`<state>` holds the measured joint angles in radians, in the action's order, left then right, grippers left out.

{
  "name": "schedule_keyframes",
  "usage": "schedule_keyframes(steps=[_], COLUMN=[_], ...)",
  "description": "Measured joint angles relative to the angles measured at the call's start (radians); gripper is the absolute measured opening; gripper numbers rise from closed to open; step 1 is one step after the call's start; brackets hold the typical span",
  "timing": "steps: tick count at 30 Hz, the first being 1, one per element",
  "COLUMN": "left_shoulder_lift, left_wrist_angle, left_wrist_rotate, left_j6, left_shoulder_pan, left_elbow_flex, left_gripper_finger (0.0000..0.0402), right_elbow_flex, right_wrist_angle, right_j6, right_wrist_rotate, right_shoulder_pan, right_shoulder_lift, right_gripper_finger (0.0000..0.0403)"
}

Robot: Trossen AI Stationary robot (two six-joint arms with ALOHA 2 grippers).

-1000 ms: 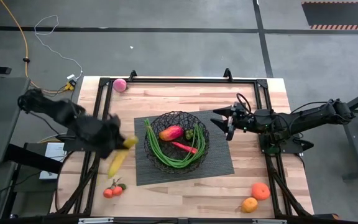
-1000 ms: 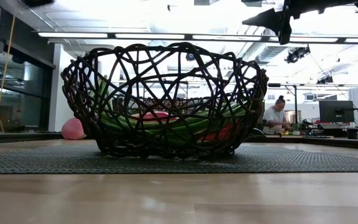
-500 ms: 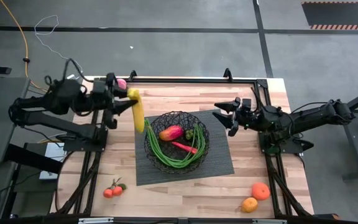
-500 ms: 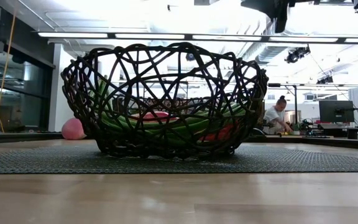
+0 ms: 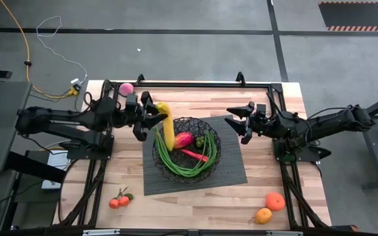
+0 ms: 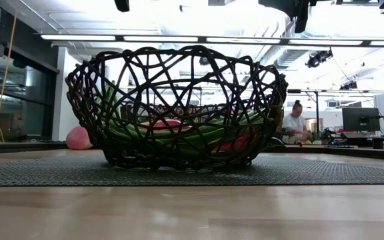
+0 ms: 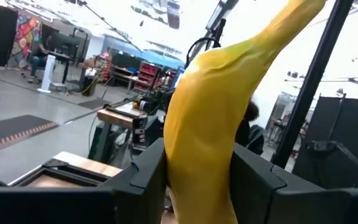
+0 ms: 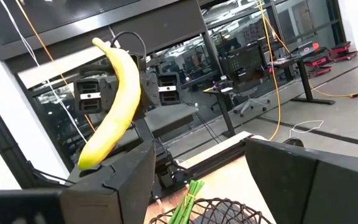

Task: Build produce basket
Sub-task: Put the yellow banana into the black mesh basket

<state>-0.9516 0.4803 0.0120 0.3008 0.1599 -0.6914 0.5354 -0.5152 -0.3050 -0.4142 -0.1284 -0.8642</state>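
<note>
The left hand [image 5: 151, 115] gripped the banana [image 5: 165, 124] around its middle, over the left rim of the basket [image 5: 212, 157]; the fruit's long axis ran from far to near, its near end reaching in over the bowl, so release looked close. The right hand [image 5: 240, 122] hung open, empty, just right of the basket (waiting). Inside lay one mango [image 5: 183, 139], one chili [image 5: 195, 155], a bundle of green beans [image 5: 169, 160]; on the table, one pink ball [image 5: 126, 88], two oranges [image 5: 270, 206], two or three small tomatoes [image 5: 119, 200].
</note>
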Motion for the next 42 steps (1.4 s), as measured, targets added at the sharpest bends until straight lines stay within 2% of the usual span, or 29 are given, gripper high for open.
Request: schedule_keyframes(steps=[13,20,24,33,42], left_shoulder_lift=[-0.013,-0.022,-0.085,-0.344,-0.534], left_wrist_angle=[0.001,0.009,-0.166,-0.77,-0.85], left_wrist_rotate=[0.03,0.084,0.089,0.086,0.087], left_j6=[-0.025,-0.02,-0.058,-0.121,-0.094], left_shoulder_pan=[0.0,0.0,0.0,0.0,-0.003], left_elbow_flex=[0.0,-0.015,-0.116,-0.406,-0.425], left_gripper_finger=[0.0129,0.0129,0.0129,0.0129,0.0129], right_elbow_flex=[0.0,0.0,0.0,0.0,0.0], right_wrist_angle=[0.002,0.003,0.005,0.01,0.01], right_j6=[0.019,0.026,0.026,0.026,0.026], right_wrist_rotate=[0.004,0.001,-0.004,-0.005,-0.005], right_shoulder_pan=[0.0,0.0,0.0,0.0,0.0], right_shoulder_lift=[0.0,0.0,0.0,0.0,0.0], right_gripper_finger=[0.0231,0.0231,0.0231,0.0231,0.0231])
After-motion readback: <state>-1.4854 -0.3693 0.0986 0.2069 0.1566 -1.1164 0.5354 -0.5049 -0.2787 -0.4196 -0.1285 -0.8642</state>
